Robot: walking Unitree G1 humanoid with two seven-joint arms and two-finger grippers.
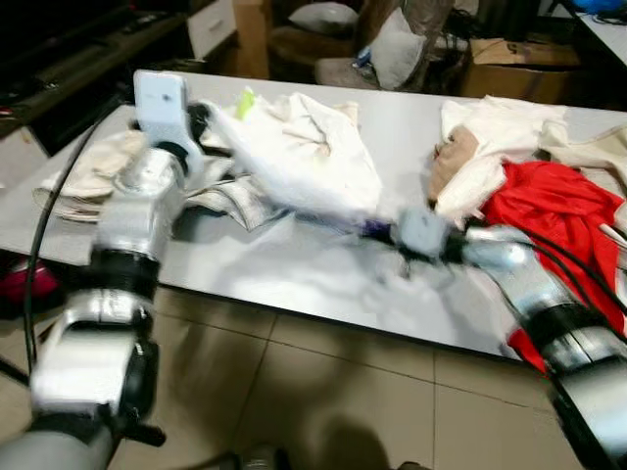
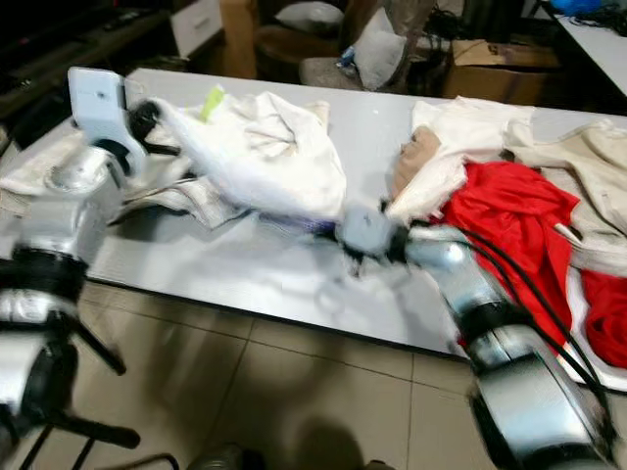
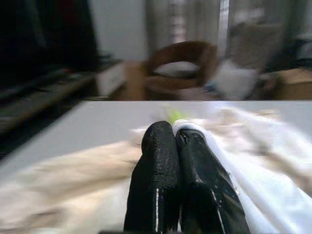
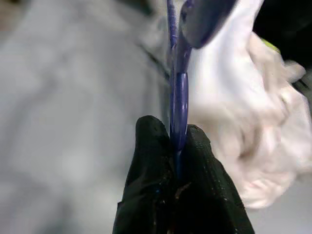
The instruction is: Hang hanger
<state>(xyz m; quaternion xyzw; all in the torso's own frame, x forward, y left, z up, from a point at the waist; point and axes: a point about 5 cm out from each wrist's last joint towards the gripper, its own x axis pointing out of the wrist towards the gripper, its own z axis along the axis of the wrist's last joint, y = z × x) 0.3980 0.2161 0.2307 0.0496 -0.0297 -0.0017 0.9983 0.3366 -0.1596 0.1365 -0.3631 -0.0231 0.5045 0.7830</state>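
Note:
A white garment (image 1: 304, 157) lies bunched over the grey table (image 1: 294, 279), stretched between my two grippers. My left gripper (image 1: 201, 122) is at the garment's left end, by a yellow-green tag (image 1: 245, 101). In the left wrist view its fingers (image 3: 161, 146) are pressed together, with the white fabric's edge (image 3: 187, 127) caught at the tips. My right gripper (image 4: 176, 132) is shut on a thin blue-purple hanger (image 4: 178, 97), which runs into the garment's lower right edge (image 1: 372, 227). Most of the hanger is hidden under the fabric.
A red garment (image 1: 558, 211) and cream clothes (image 1: 490, 127) lie on the table's right side. Pale folded cloth (image 1: 83, 176) lies at the left end. Beyond the table are a chair with cushions (image 1: 382, 44) and a cardboard box (image 1: 509, 64). Tiled floor (image 1: 323, 392) lies in front.

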